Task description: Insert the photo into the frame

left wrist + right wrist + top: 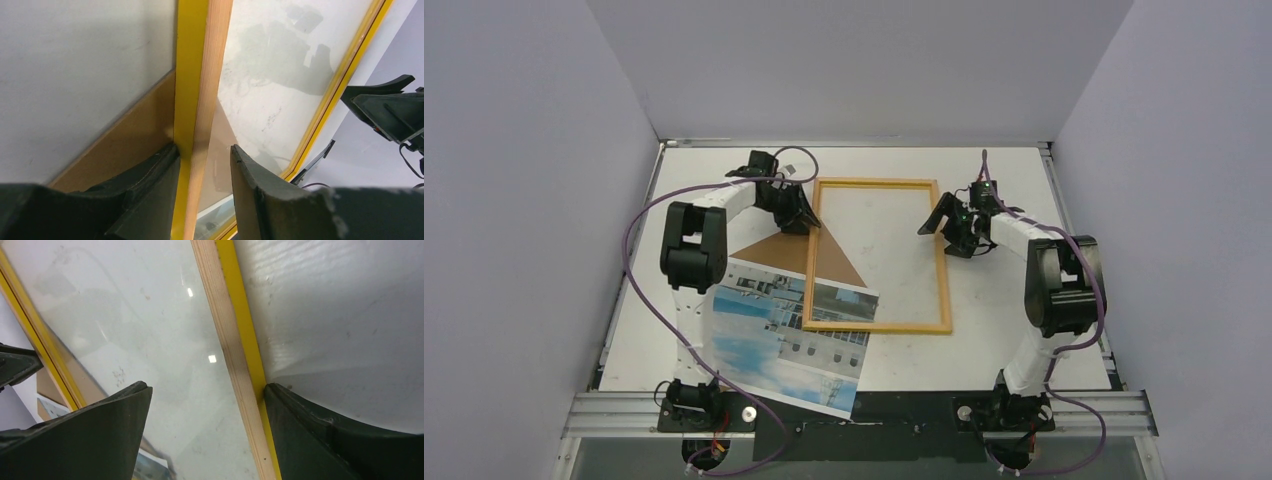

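The frame (879, 327) lies flat mid-table, wood-coloured back up, yellow showing at its edges. The photo (774, 345) lies at the near left, its upper right corner under the frame's near left corner. My left gripper (804, 215) is partly closed and straddles the frame's left rail (200, 75); the outer finger (155, 170) touches the yellow edge, while the inner finger stands apart from the rail. My right gripper (936, 222) is wide open astride the right rail (227, 330); its outer finger (300, 415) touches the yellow edge.
A plain brown backing board (784, 255) lies under the frame's left rail and partly under the photo; it also shows in the left wrist view (125, 135). A clear sheet (150, 340) seems to lie inside the frame. Grey walls enclose the table on three sides.
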You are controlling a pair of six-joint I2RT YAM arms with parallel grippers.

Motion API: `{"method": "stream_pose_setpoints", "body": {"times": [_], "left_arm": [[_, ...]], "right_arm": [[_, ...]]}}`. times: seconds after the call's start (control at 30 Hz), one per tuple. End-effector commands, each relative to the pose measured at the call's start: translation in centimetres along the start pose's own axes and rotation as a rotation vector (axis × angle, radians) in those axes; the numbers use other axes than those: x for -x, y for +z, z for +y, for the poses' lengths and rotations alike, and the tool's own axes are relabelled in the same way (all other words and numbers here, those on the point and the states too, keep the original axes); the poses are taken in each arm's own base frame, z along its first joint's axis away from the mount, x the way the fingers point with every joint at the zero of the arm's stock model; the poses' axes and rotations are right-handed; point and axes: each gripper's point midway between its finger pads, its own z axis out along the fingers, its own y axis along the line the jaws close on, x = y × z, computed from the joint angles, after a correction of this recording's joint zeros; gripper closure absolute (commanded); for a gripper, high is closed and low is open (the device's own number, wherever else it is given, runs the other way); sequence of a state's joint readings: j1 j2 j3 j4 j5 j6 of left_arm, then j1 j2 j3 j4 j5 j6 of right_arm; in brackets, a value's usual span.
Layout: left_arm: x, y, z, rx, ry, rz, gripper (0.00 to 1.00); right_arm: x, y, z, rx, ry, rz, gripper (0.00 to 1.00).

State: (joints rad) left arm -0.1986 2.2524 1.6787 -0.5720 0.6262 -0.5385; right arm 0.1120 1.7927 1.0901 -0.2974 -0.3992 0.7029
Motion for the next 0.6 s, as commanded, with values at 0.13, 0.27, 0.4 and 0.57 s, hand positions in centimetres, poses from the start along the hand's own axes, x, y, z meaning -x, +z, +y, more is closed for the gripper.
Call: {"method": "stream_pose_setpoints", "body": {"times": [0.13,0.27,0.4,0.57], "left_arm": [[-1.8,3.5,-6.4,-0.107,0.08,0.093,0.61],[-2.0,3.5,-5.7,-0.083,0.069,0.091,0.61],[-1.7,3.0,-4.9,-0.031,0.079,0.068,0.58],[0.9,-0.5,-3.2,0.068,0.098,-0.022,0.47]], "right_arm": [[4.6,-0.7,-0.3,0.1,-0.042,-0.086,0.17],[5.4,-0.7,-1.4,0.133,0.011,-0.115,0.17],[5.7,-0.7,-1.9,0.112,0.036,-0.128,0.17],[7.4,-3.0,-3.5,0.014,0.064,-0.184,0.15]]}}
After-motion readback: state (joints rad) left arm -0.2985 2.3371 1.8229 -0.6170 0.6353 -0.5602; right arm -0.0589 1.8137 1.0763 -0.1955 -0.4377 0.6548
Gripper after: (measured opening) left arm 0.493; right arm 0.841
